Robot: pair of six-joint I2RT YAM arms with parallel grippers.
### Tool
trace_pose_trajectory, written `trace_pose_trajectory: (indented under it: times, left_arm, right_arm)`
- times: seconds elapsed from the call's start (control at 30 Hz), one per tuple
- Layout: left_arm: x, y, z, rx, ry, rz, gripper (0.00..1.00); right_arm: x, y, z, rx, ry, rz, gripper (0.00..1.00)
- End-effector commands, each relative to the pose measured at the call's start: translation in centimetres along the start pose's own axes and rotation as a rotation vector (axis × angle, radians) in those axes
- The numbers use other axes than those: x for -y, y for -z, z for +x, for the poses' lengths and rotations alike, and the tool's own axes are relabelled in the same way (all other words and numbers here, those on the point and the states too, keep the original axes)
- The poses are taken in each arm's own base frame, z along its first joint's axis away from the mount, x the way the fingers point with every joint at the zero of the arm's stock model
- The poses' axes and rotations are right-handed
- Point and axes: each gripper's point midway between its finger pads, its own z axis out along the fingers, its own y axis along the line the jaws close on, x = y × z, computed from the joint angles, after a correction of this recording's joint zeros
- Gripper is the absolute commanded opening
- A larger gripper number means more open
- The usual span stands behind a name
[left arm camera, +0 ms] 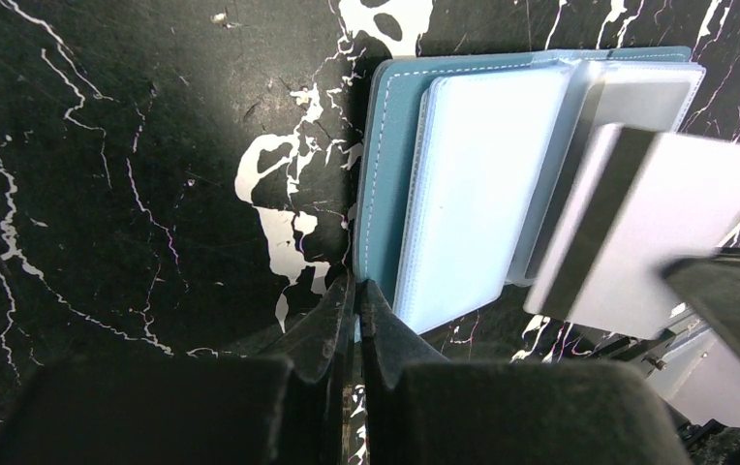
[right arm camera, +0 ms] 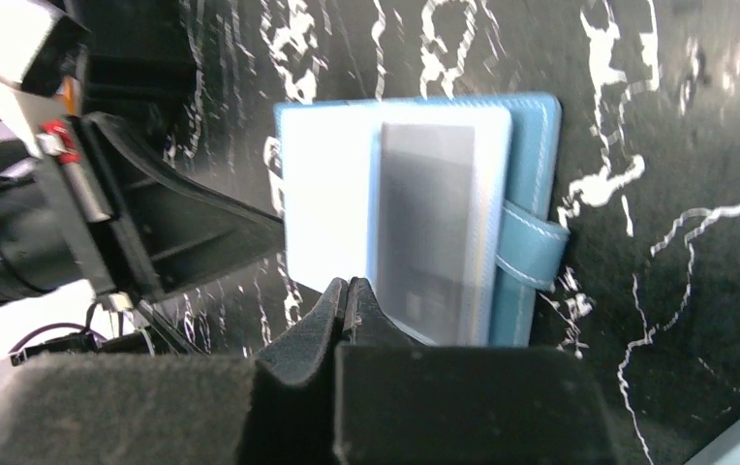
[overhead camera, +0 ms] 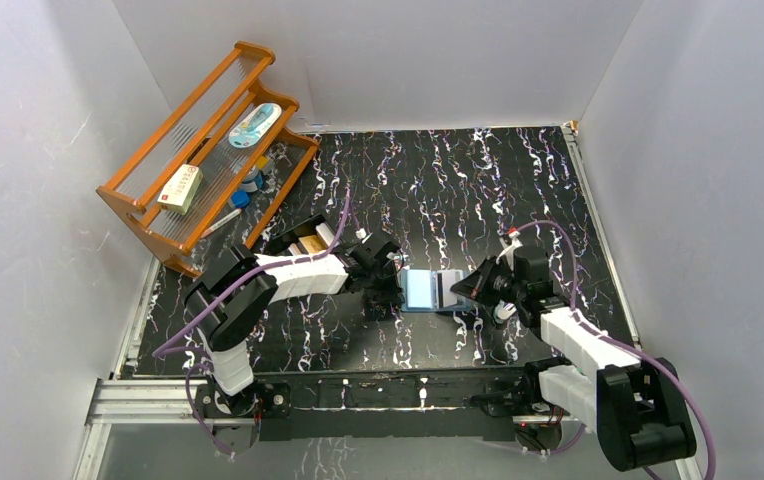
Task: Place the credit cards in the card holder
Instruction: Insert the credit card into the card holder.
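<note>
Step in hand: as far as you can judge, sliding one credit card (left arm camera: 657, 223) into a pocket of the open card holder (left arm camera: 473, 194).
Card holder, place: lies open on the counter (overhead camera: 458, 180) between the two arms, with its snap tab (right arm camera: 531, 247) sticking out from one cover.
Credit card, place: tilted above the pockets on the right arm's side, dark stripe showing, not yet in.
Right gripper (right arm camera: 347, 295): closed; it looks to pinch the card by one edge.
Left gripper (left arm camera: 356, 300): closed, tips at a corner of the teal cover. You cannot tell whether it pinches or only presses.
How to do it well: level the card, line its leading edge up with the pocket mouth, then push along the pocket. Steady the cover with the left gripper so the holder does not slide.
Count: card holders, one; credit cards plainly seen, one; grippers, two; wooden rack (overhead camera: 208, 150), one; black box (overhead camera: 303, 240) beside it, one, contents too small to count.
</note>
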Motion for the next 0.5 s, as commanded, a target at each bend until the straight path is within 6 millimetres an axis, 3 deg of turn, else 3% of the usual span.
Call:
trace_pose_trajectory:
  times: [0.0,0.4,0.47]
  left_arm:
    - [-3.0,0.5,1.9,-0.049,-0.028,-0.126,0.0]
    - [-3.8,0.4,2.5,-0.065,-0.012,-0.138,0.0]
    - [-3.7,0.3,2.7,-0.07,-0.011,-0.137,0.0]
  right_arm:
    - [-3.2,1.0,-3.6,0.07,0.092,-0.032,0.0]
    - [-3.4,0.1,-3.5,0.075,0.085,-0.084,0.0]
    - [-2.2,-0.2,-2.3,0.053,0.065,-0.072,0.0]
